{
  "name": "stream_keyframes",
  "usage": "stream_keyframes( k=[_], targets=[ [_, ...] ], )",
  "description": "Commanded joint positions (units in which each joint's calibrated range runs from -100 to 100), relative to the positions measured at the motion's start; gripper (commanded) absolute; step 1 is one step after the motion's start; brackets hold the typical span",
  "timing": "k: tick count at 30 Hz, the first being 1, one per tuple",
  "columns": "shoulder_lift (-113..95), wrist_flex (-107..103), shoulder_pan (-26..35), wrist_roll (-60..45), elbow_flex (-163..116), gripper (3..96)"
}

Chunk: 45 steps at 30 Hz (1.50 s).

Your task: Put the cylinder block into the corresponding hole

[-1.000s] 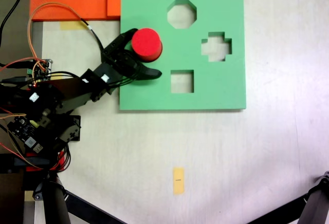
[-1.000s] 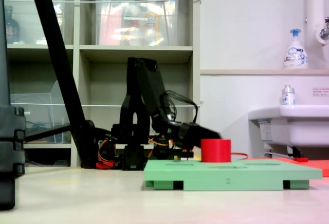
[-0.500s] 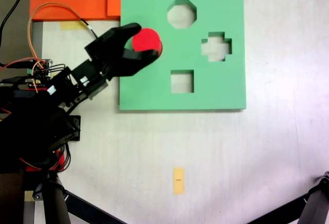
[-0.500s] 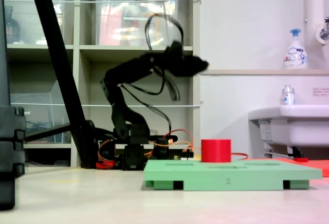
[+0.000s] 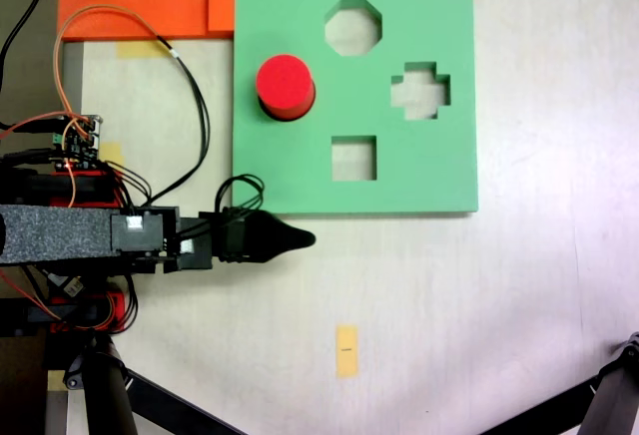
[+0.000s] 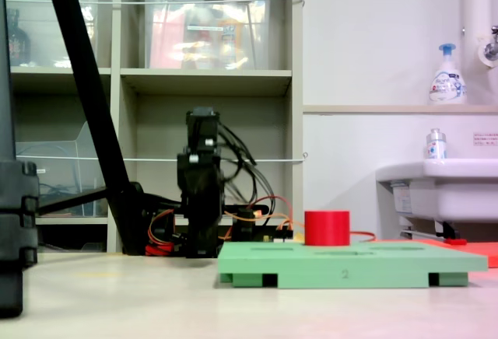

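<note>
Black and tapering to a blunt point, the gripper (image 5: 285,239) lies level over the pale tabletop (image 5: 519,305) in the first exterior view, aimed toward the first exterior view's right, just off the near-left corner of the green foam board (image 5: 419,171). Its fingers look drawn together into one tip with nothing held, though that top-down angle cannot fully settle it, and the second exterior view shows only the arm end-on. The arm (image 5: 60,235) behind it is a straight horizontal bar with a grey speckled surface, trailing black and orange wires.

The cylinder block (image 5: 286,86) is well apart from the gripper. It is a short, smooth, bright red cylinder with a flat round top, standing upright at the left part of the board where a dark rim of the corresponding hole (image 5: 268,109) peeks out under its near-left edge. In the second exterior view the block (image 6: 327,228) rises most of its height above the board's top face (image 6: 350,265).

The board is a flat, matte, thick square slab. From above it shows an octagonal cutout (image 5: 352,27), a cross-shaped cutout (image 5: 420,91) and a square cutout (image 5: 353,159); the side view shows these only faintly, as thin slits, and shows small notches along the board's lower edge. Only the side view shows the arm (image 6: 201,191) as an upright black stack before shelves (image 6: 156,82).
</note>
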Motion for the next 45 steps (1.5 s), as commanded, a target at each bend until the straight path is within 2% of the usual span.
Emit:
stream_keyframes(
  k=[1,6,45],
  targets=[
    [-1.0,4.9,0.3,-0.9,-6.4,47.0],
    [-1.0,4.2,0.9,-0.8,-19.7,47.2],
    [-1.0,3.9,0.4,-0.7,-19.7,49.5]
  ],
)
